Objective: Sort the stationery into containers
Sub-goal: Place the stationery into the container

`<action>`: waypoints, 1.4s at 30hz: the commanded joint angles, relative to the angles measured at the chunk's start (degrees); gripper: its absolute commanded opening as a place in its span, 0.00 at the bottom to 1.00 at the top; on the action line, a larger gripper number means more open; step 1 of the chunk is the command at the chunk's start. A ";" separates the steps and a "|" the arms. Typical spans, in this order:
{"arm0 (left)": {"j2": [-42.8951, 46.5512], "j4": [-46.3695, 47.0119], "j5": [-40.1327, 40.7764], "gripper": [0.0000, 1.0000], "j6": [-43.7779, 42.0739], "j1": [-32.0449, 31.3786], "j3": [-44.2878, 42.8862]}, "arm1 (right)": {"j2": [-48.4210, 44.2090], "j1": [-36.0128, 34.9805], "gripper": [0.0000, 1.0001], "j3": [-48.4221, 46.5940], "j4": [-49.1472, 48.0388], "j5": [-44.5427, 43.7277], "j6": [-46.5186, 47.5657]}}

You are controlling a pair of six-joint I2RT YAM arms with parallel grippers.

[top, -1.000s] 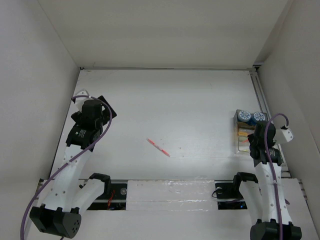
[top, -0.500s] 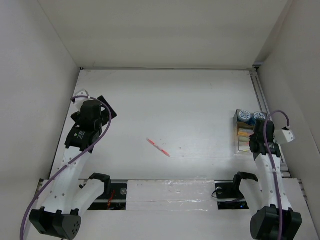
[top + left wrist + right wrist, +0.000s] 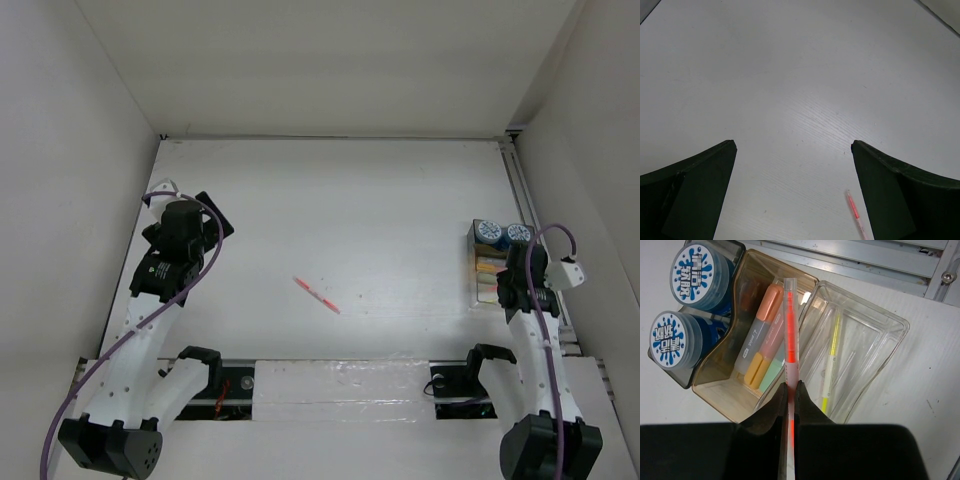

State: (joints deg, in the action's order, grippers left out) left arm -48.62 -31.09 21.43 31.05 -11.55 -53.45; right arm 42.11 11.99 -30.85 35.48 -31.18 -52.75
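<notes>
My right gripper (image 3: pixel 790 385) is shut on a thin red-pink pen (image 3: pixel 790 330) and holds it above the clear tray (image 3: pixel 892 347), over the wall between its marker and pen compartments. Two blue-and-white rolls (image 3: pixel 692 272) fill the tray's end compartment. Orange, yellow and green markers (image 3: pixel 760 345) lie in the tan-bottomed middle compartment. A thin yellow pen (image 3: pixel 830 365) lies in the clear compartment. In the top view the tray (image 3: pixel 478 290) sits at the table's right, under the right gripper (image 3: pixel 515 285). A second red-pink pen (image 3: pixel 317 295) lies mid-table. My left gripper (image 3: pixel 792 190) is open and empty; that pen (image 3: pixel 854 207) shows by its right finger.
A metal rail (image 3: pixel 525 215) runs along the table's right edge just beyond the tray. White walls enclose the table on the left, back and right.
My right gripper has come down slightly over the tray with the pen held. The left arm and the pen on the table have not moved.
</notes>
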 commanded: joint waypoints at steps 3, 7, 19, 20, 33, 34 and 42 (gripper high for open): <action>0.81 1.30 0.01 1.00 -0.55 -0.23 -1.66 | 0.08 0.32 0.04 0.09 -2.61 1.12 -0.25; 1.34 1.30 0.01 1.00 -0.55 -0.23 -1.66 | -0.45 0.32 0.11 0.61 -2.61 1.12 -0.25; 1.34 1.30 -0.51 1.00 -1.08 -0.23 -1.66 | -3.00 0.32 0.13 1.85 -2.00 1.65 -1.48; 1.34 1.30 -0.51 1.00 -1.08 -0.23 -1.66 | -3.00 0.32 0.13 1.85 -2.00 1.65 -2.00; 0.28 1.30 -0.51 1.00 -1.08 -0.23 -1.66 | -3.52 0.32 0.53 2.37 -2.00 1.65 -2.00; 0.28 1.30 -0.51 1.00 -1.08 -0.23 -1.66 | -3.52 0.32 0.56 2.37 -2.00 1.65 -2.00; 0.28 1.30 -0.51 1.00 -1.08 -0.23 -1.66 | -4.05 0.32 0.57 2.37 -2.00 1.12 -2.00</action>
State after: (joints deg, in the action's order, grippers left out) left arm -48.36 -31.07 21.02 30.52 -11.55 -53.45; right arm 38.63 11.99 -29.02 35.48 -29.19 -54.35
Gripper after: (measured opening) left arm 0.997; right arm 0.569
